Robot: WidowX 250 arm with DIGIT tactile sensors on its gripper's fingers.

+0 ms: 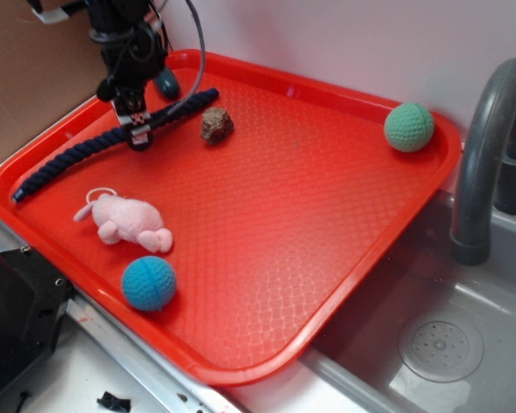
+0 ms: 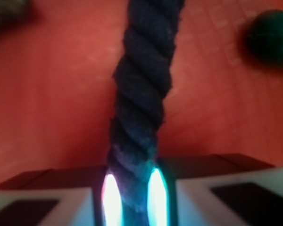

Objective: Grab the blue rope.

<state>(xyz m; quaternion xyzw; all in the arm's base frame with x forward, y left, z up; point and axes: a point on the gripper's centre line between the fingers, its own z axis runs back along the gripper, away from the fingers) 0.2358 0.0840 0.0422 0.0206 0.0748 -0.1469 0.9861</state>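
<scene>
Dark navy twisted rope [image 2: 144, 103] sits squeezed between the 2 jaws of the black robot gripper [image 2: 132, 197]. Both jaws press its sides. Beyond them lies a small dark teal oval thing [image 2: 270, 38] on the red plastic tray [image 1: 327, 241].

My gripper [image 1: 138, 131] hides the middle stretch of the blue rope [image 1: 77, 156] in the exterior view. At 12 o'clock of my fingers, my arm covers most of a dark teal object [image 1: 166, 83]. The top edge cuts off my arm; the faucet [image 1: 484, 146] is cut at 3 o'clock.

In the wrist view, the blue rope [image 2: 144, 99] runs out of frame at 12 o'clock, and its lower part vanishes between my pads [image 2: 111, 195], whose outer bodies the bottom edge crops. A blurred dark green round shape [image 2: 270, 38] sits at 2 o'clock, possibly the teal object. A blurred dark patch [image 2: 7, 12] at 10 o'clock cannot be identified.
</scene>
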